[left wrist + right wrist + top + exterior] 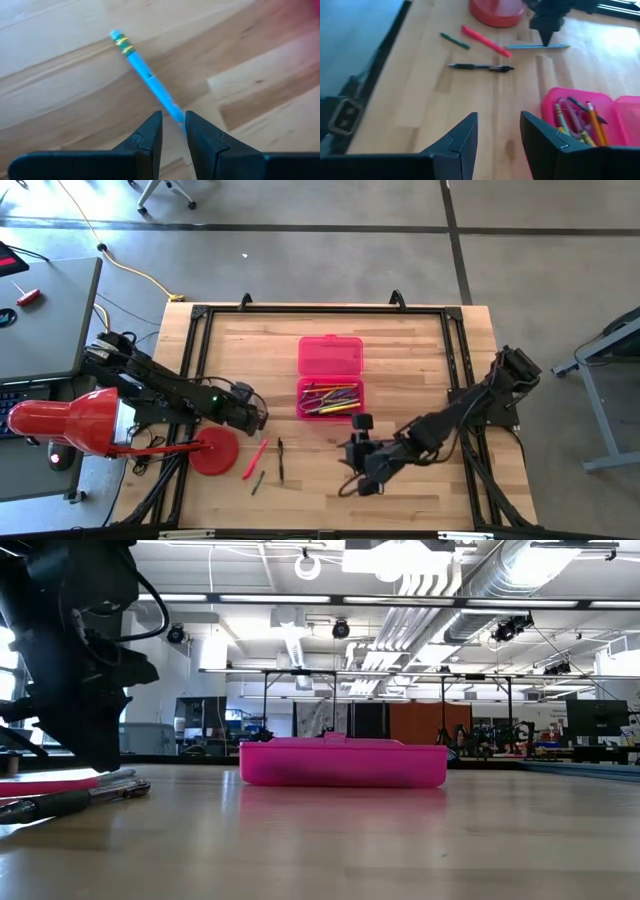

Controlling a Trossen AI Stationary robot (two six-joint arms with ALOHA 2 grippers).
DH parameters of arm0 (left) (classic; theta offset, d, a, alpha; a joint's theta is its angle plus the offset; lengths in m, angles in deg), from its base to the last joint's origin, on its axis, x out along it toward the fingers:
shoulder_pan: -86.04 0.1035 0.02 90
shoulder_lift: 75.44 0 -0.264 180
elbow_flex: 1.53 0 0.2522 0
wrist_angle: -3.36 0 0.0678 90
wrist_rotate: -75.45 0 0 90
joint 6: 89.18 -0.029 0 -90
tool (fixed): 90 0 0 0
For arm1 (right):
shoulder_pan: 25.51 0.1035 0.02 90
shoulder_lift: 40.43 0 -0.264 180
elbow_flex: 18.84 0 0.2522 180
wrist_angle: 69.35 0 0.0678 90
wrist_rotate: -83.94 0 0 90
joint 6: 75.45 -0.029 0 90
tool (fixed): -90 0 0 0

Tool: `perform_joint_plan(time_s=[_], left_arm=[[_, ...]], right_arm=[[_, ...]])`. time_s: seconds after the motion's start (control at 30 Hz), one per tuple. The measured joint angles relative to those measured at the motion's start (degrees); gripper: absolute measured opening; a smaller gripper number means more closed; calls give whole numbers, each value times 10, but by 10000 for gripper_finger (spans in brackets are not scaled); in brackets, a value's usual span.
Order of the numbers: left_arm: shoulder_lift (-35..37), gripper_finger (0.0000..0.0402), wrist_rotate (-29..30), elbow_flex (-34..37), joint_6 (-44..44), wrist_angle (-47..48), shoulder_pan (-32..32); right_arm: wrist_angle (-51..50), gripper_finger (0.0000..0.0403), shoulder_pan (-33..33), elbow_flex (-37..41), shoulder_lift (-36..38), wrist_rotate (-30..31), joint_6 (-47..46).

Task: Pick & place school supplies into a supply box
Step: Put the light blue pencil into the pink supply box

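Now left hand (pixel 173 131) open around blue pencil (pixel 145 72) tip, eraser end pointing away; right hand (pixel 498 131) apart.

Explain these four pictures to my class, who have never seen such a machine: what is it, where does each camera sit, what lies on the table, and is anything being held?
Two dark robot arms work at a wooden table. One camera looks straight down, one sits at table-top height, and one rides on each arm's wrist.

In the middle lies an open pink supply box, its lower half already holding pencils and pens. Loose on the wood lie a red pen, a black pen and a small dark green piece, near a red round disc.

The left gripper is low over the table, its fingers part open around the tip of a blue pencil, which seems to lie flat. The right gripper waits open and holds nothing.
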Motion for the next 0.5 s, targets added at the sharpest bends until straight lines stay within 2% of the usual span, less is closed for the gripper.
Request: perform_joint_plan(time_s=[0.27, 0.5], left_arm=[[0, 117, 3, 0, -87, -61, 0], [0, 117, 3, 0, -164, -116, 0]], right_arm=[[1, 126, 43, 0, 0, 4, -15], [1, 126, 52, 0, 0, 43, -29]])
